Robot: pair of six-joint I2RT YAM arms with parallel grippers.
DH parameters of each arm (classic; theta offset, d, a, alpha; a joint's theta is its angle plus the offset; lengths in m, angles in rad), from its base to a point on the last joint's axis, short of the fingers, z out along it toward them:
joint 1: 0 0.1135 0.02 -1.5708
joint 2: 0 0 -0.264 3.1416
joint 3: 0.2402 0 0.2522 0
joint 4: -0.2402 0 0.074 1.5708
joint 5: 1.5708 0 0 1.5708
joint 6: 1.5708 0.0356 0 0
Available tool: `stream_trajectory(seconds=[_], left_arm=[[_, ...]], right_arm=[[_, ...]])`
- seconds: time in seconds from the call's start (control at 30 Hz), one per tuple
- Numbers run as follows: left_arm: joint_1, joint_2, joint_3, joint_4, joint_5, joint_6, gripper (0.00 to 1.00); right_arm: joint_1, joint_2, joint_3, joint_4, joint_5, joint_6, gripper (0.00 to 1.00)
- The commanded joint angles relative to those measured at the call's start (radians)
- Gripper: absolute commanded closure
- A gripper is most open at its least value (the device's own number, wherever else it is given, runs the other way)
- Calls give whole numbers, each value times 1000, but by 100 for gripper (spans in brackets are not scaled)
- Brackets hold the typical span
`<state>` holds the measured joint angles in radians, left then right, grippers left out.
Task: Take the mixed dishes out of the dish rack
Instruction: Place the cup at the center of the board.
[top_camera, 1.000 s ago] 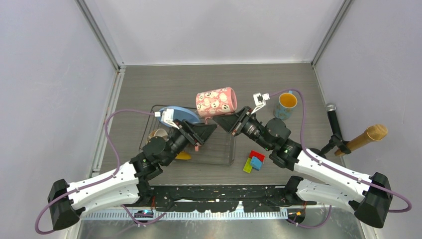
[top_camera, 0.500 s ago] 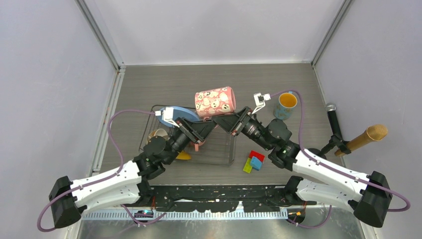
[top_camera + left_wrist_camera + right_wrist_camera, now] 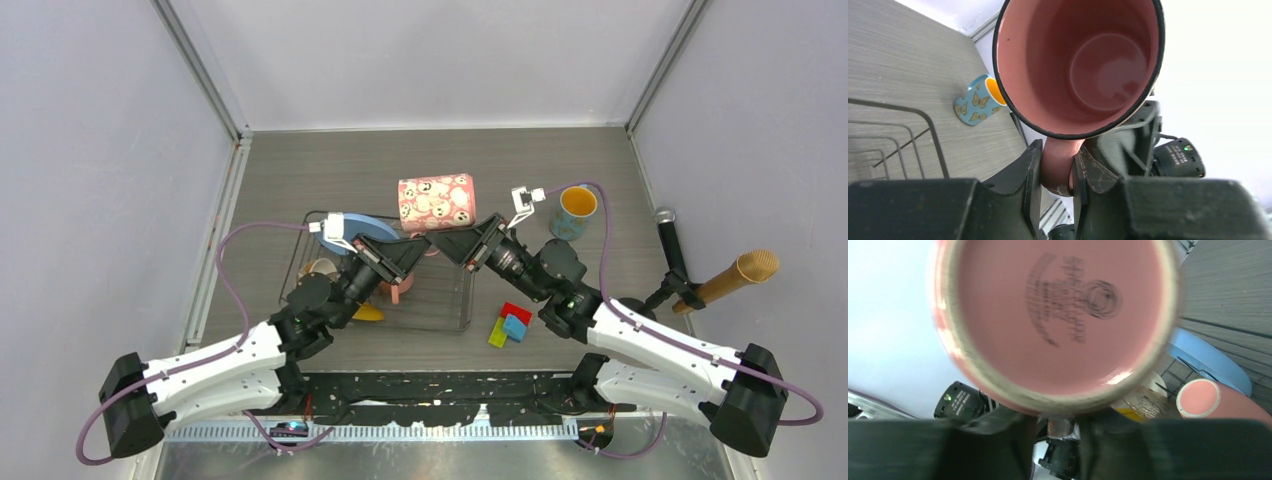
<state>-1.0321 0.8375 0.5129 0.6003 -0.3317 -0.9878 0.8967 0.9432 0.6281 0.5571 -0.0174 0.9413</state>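
Pink mug (image 3: 435,203) is on its side, raised at the centre of the top view, over the dish rack's (image 3: 455,327) upper right corner. Left gripper (image 3: 1057,162) is clamped on it; right gripper is letting go.

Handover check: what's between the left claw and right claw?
The speckled pink mug, its handle pinched by left claw only, right claw opening around it; both wrist views show it.

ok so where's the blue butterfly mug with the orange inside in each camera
top external: the blue butterfly ceramic mug with orange inside stands upright, right of centre.
left wrist: left of centre, just left of the big mug rim.
right wrist: not in it.
shared landmark: the raised pink white-patterned ceramic mug, seen from its side in top external, its open mouth in left wrist, its base in right wrist.
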Motion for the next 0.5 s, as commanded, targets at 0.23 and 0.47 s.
stream_trajectory(seconds=[0.23,0.47], left_arm=[[-6,12,4,21,-26,51,100],[-6,13,4,52,-69,46,100]], right_arm=[[13,-34,91,-219,163,-18,5],[13,-66,82,-326,209,-21,1]])
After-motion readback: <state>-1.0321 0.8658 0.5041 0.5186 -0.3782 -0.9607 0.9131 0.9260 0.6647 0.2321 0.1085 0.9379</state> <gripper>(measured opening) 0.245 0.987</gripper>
